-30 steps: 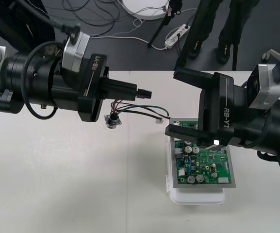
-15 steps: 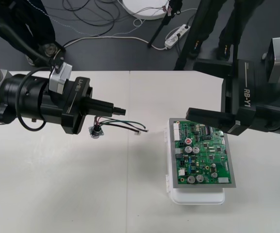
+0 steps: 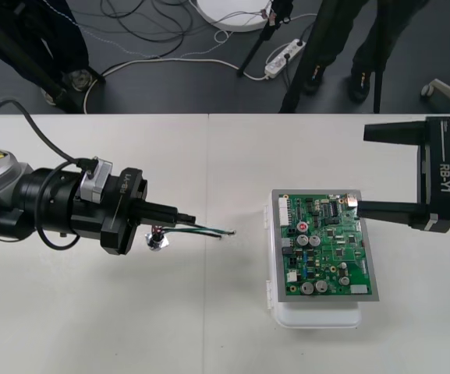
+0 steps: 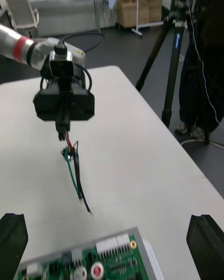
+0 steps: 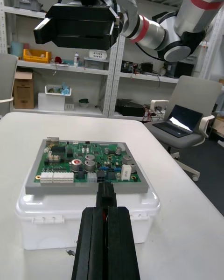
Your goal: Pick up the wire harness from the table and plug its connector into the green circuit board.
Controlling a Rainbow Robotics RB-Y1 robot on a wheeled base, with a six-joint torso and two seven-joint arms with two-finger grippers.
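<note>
My left gripper (image 3: 192, 220) hangs over the table's left half, shut on the wire harness (image 3: 201, 229). Its green and black wires trail right toward the green circuit board (image 3: 326, 249), and the round metal socket (image 3: 156, 242) sits just under the fingers. In the right wrist view the harness (image 4: 74, 177) dangles from the left gripper (image 4: 61, 133), its thin end in the air short of the board (image 4: 93, 261). The left wrist view has shut fingers (image 5: 108, 200) pointing at the board (image 5: 88, 165) on its white base (image 5: 84, 219). My right gripper (image 3: 361, 170) stands open just right of the board's far corner.
The white base (image 3: 318, 315) juts out past the board's near edge. Beyond the table's far edge, a power strip (image 3: 285, 56) and loose cables lie on the dark floor. Bare table lies between the harness tip and the board.
The left arm has drawn back to the left and nearer, taking the harness with it. The right arm has pulled away to the right, uncovering the board.
</note>
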